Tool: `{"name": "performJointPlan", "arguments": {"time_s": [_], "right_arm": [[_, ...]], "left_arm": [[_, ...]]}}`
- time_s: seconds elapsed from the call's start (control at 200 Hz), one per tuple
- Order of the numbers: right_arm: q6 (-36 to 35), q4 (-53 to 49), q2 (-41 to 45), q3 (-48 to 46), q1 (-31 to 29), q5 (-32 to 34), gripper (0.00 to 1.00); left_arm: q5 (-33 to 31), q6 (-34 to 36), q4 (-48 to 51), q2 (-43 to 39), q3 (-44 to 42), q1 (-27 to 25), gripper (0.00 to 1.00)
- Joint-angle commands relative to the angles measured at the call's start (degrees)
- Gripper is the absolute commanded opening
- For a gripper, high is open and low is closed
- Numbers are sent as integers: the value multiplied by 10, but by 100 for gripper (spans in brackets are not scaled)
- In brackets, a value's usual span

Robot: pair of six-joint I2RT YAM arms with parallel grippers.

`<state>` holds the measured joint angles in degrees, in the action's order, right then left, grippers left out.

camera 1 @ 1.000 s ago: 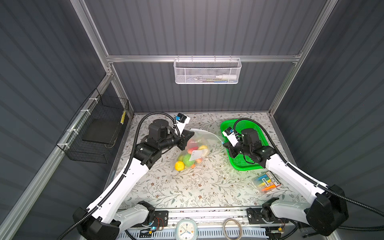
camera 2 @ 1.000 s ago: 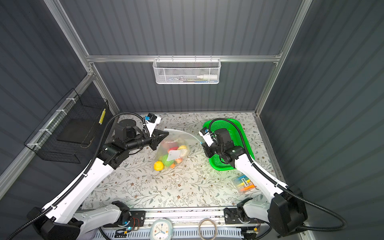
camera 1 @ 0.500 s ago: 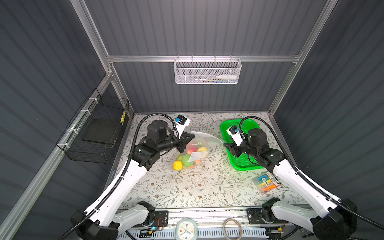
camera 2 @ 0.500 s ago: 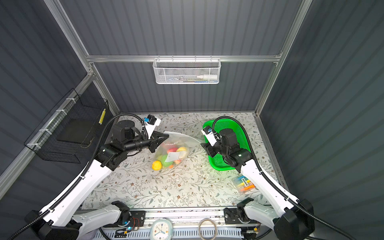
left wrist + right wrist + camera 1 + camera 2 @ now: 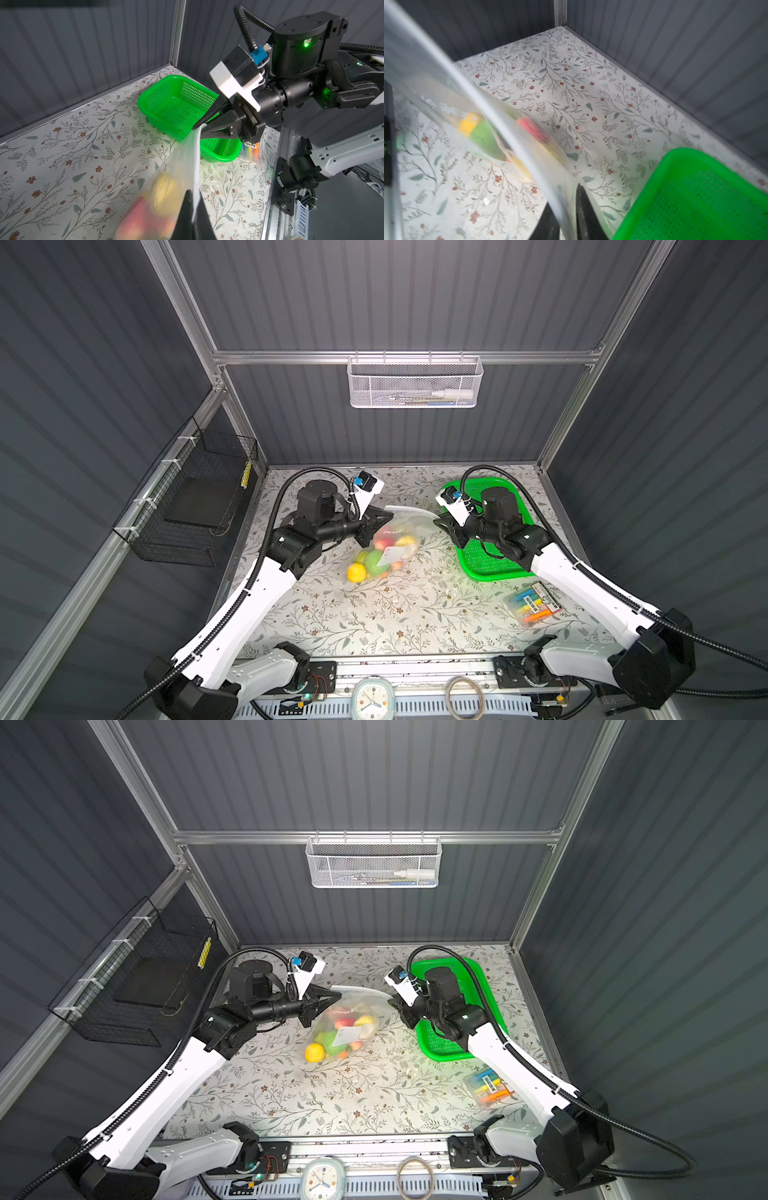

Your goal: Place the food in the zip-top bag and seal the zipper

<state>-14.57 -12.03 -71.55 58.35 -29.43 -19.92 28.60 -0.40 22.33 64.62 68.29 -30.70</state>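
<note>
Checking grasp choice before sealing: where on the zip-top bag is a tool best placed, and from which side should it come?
Pinch the zipper strip at its ends, coming in sideways from outside each corner, as the left tool and right tool do. That edge is thin and flat; the food bulges the zip-top bag lower down.

That green basket point(image 5: 490, 568) is sitting on the flowery table point(image 5: 395, 614), back right, with a packet of coloured markers point(image 5: 532, 605) lying near it toward the front. A white mesh basket point(image 5: 415, 383) is hanging on the back wall, a black wire basket point(image 5: 187, 506) on the left wall. A clock point(image 5: 372, 699) and a tan ring point(image 5: 464, 695) are lying along the front edge.
</note>
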Motion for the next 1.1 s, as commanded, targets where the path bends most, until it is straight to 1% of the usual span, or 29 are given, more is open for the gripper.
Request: {"name": "performJointPlan", "arguments": {"time_s": [0.0,0.165,0.185,0.265,0.42,0.485,0.63,0.725,0.82,0.94,0.95,0.965,0.995,1.01,1.066,1.081,1.096], "right_arm": [[4,0,19,24,-5,1,0],[16,-18,70,34,-23,0,0],[19,-23,88,36,-26,1,0],[34,-56,111,49,-36,-6,0],[76,-140,144,69,-58,-39,0],[96,-156,156,65,-74,-49,0],[132,-185,170,55,-114,-50,0],[155,-184,166,42,-127,-64,0],[171,-155,153,19,-129,-64,0],[175,-115,123,10,-129,-26,0],[176,-111,120,9,-129,-21,0],[176,-107,115,9,-129,-13,0],[174,-84,108,7,-129,0,0],[170,-76,104,6,-129,21,0],[156,-51,87,8,-128,51,0],[153,-45,82,10,-128,58,0],[150,-37,78,11,-127,65,0]], "left_arm": [[17,-10,11,-13,17,-1,0],[42,-35,10,-31,27,-1,0],[44,-39,9,-34,26,-1,0],[55,-50,-1,-48,18,-1,0],[50,-73,-12,-82,-21,-1,0],[45,-80,-8,-95,-35,0,0],[26,-96,-3,-125,-68,-1,0],[4,-112,-12,-140,-99,0,0],[-38,-124,-22,-146,-129,-1,0],[-92,-134,-30,-139,-149,-1,0],[-93,-134,-30,-138,-151,0,0],[-113,-134,-30,-136,-151,0,0],[-130,-136,-30,-133,-151,0,0],[-138,-137,-30,-131,-150,-1,0],[-163,-138,-32,-127,-149,0,0],[-170,-138,-32,-126,-148,-1,6],[-177,-138,-33,-126,-148,-1,16]]}}
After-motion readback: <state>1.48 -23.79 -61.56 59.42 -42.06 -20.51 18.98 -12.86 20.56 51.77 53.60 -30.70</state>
